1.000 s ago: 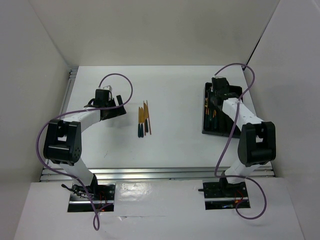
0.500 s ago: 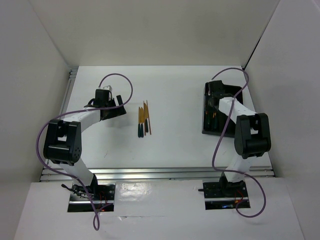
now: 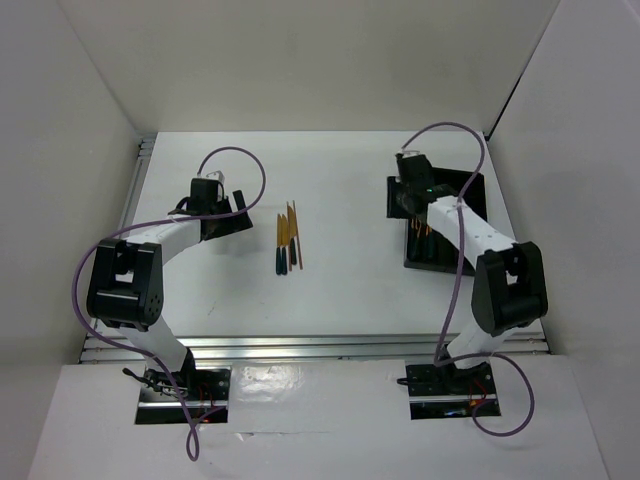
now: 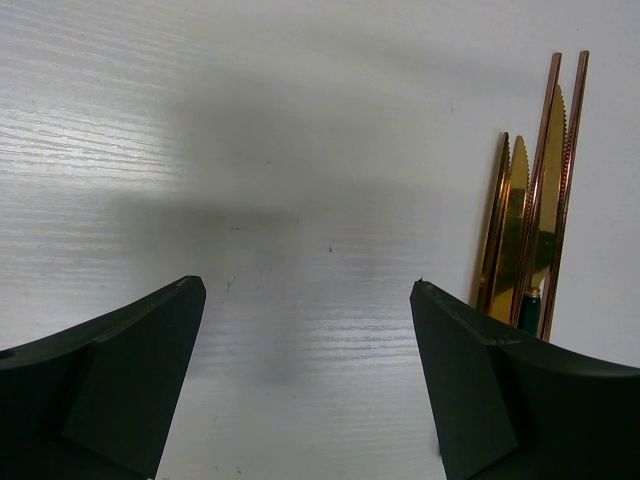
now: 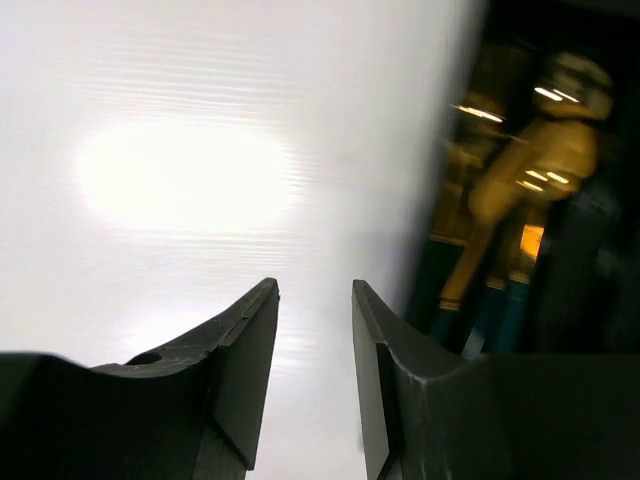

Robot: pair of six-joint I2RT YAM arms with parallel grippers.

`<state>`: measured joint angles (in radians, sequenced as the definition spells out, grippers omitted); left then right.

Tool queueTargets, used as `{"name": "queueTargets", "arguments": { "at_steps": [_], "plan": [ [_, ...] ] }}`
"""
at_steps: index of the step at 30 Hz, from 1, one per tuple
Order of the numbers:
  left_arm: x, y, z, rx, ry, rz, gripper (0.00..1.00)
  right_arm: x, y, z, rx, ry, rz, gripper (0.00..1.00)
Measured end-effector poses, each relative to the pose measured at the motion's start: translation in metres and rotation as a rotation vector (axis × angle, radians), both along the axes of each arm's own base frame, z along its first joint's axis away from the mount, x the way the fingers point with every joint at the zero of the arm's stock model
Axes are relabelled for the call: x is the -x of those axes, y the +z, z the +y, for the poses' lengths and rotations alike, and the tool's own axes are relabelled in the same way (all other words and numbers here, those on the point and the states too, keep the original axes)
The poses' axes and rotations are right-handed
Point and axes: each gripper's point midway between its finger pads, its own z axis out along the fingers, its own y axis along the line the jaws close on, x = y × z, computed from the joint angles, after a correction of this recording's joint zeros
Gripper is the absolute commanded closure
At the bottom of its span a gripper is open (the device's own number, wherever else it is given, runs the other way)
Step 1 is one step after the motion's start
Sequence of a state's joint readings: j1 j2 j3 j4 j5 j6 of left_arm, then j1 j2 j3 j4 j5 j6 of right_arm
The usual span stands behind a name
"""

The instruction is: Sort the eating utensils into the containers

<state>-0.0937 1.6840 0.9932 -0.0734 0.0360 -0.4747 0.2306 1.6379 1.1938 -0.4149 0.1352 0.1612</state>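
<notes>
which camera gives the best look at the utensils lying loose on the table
Left wrist: the loose utensils sit at its right edge, close enough to show serrated gold blades and thin sticks. Top external shows them whole but tiny, mid-table. Right wrist shows none of them.

Top cam: fixed high behind the arms, angled down over the whole table [image 3: 350, 170], bases at frame bottom. L wrist cam: low and close to the tabletop, looking out past the left gripper [image 4: 305, 288], utensils [image 4: 530, 250] at right edge; top view shows those utensils [image 3: 287, 240] mid-frame. R wrist cam: close, blurred, right gripper [image 5: 314, 288] at bottom, tray [image 5: 600, 250] at right; top view has the tray [image 3: 412, 258] right of centre.
</notes>
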Motion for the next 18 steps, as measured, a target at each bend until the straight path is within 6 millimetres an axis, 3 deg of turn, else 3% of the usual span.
{"name": "queueTargets", "arguments": {
  "at_steps": [3,6,9,11,14,18],
  "plan": [
    [0.0,0.0,0.0,0.002,-0.002,0.0,0.01,0.005,0.028,0.062,-0.063,0.137,-0.075,0.55],
    [0.0,0.0,-0.001,0.003,-0.003,0.0,0.01,0.019,0.043,0.129,-0.113,0.266,-0.118,0.55],
    [0.0,0.0,-0.001,0.003,-0.003,0.001,0.01,0.023,0.041,0.158,-0.097,0.281,-0.124,0.55],
    [0.0,0.0,-0.001,0.003,-0.002,0.001,0.01,0.014,0.031,0.149,-0.056,0.213,-0.112,0.54],
    [0.0,0.0,-0.001,0.003,-0.003,0.0,0.01,-0.002,0.015,0.103,0.003,0.073,-0.072,0.54],
    [0.0,0.0,-0.001,0.003,-0.003,0.0,0.01,-0.026,0.017,0.022,0.025,-0.133,-0.075,0.54]
  ]
}}
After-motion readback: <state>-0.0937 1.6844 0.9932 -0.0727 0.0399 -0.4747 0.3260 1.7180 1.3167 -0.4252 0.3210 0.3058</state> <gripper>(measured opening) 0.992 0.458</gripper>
